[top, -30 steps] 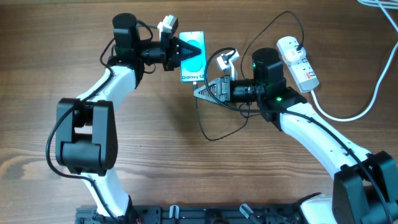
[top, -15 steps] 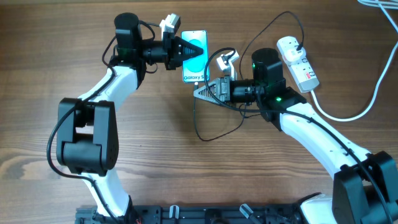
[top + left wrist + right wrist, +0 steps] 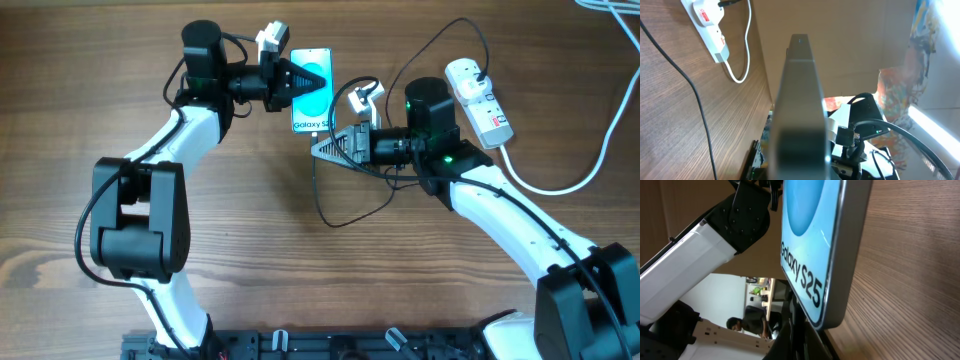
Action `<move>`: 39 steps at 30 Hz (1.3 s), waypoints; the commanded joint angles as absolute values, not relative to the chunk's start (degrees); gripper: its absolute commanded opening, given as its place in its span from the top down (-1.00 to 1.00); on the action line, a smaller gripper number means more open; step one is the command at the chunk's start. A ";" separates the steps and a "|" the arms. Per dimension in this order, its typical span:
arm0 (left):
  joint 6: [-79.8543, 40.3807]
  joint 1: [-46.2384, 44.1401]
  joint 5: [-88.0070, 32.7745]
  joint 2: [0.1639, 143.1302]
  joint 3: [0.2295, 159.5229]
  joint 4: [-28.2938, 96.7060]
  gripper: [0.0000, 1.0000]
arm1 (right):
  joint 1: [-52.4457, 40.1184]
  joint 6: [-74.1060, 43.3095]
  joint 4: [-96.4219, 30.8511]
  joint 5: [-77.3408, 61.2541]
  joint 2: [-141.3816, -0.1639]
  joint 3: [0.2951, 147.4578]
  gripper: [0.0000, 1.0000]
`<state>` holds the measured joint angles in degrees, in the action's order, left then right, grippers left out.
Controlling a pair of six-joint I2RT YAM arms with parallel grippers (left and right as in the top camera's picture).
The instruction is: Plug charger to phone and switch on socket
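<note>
Where the left gripper (image 3: 296, 82) bites: clamped on the phone (image 3: 316, 98), at its side edge; fingers unseen in wrist view.
Right gripper (image 3: 320, 149): pinched on the charger (image 3: 340, 223) at the phone's lower end; connector just visible.
Socket (image 3: 480, 100): well right; switch too small to read.

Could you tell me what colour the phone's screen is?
Phone: bright cyan; best in right wrist view.

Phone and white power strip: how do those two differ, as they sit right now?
The phone shows a bright cyan screen; the power strip is white with red marks. The left gripper holds the phone; the power strip lies free on the table. A thick white cord leaves the power strip, a thin black one is at the phone's lower end. Both are flat and oblong.
</note>
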<state>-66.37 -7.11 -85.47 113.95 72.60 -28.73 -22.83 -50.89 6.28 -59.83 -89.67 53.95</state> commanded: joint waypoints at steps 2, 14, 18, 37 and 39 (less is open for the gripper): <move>-66.50 -7.11 -90.28 112.49 73.08 -30.20 0.92 | -21.63 -52.23 6.81 -55.57 -89.80 54.74 0.91; -66.50 -7.29 -90.28 112.38 73.08 -33.10 0.92 | -21.61 -52.73 7.55 -53.74 -89.80 54.74 0.92; -66.57 -7.29 -90.30 112.22 73.08 -32.40 0.92 | -21.61 -52.45 8.25 -53.87 -89.80 54.74 0.91; -43.75 -4.91 -81.25 96.86 67.57 3.03 0.92 | -22.17 -29.82 -17.89 -68.18 -71.20 54.74 0.91; -39.03 -5.02 -78.87 93.93 65.89 9.39 0.92 | -22.87 -26.11 -23.66 -70.08 -68.99 54.74 0.91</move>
